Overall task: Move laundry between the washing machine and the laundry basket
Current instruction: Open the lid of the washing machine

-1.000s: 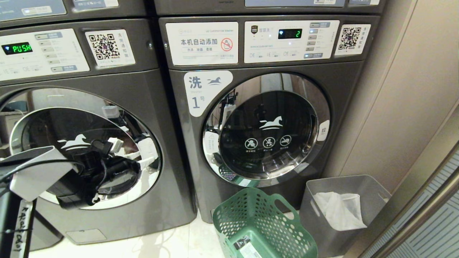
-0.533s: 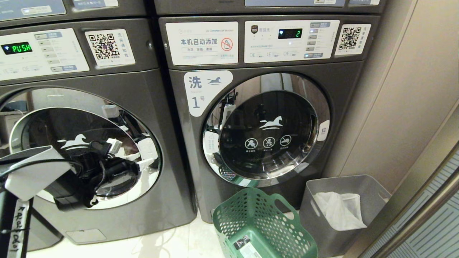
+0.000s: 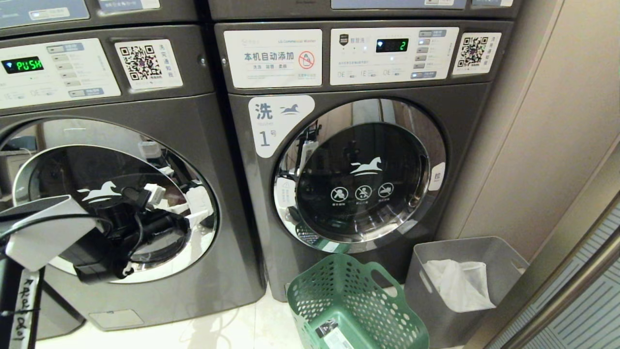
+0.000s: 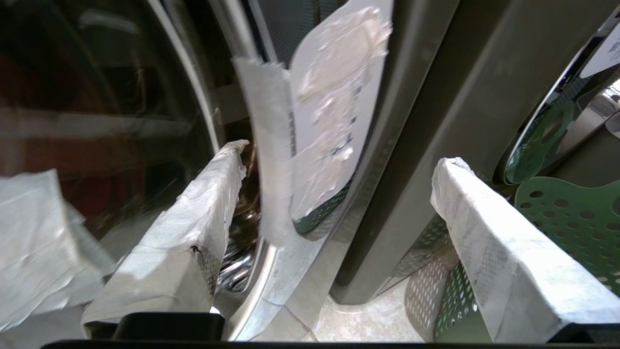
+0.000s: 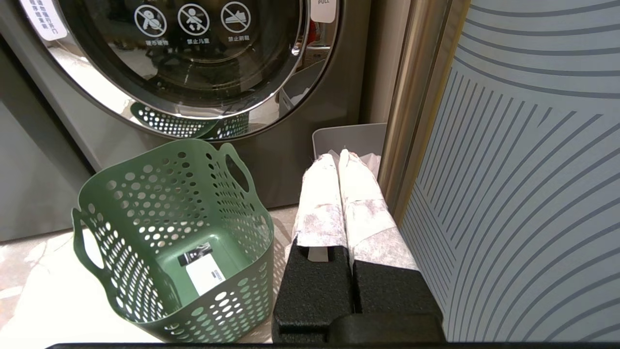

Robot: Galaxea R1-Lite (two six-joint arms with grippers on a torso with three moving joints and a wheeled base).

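Barely shifted since the earlier frame, left gripper (image 4: 334,194) hangs wide open, straddling the washing machine (image 3: 218,203) door's right rim; right gripper (image 5: 339,160) shut, farther off.

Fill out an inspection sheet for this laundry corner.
Surface: pale floor.
Job's things: laundry basket empty but for a label, before the washer marked 1; washing machine on the left; laundry nothing seen.
Clutter: grey bin holding a white bag.
Grippers: left gripper open at the washing machine's door edge; right gripper shut, low, pointing at the grey bin.
Cables: black cable along the left arm.
Surroundings: beige wall, striped panel.
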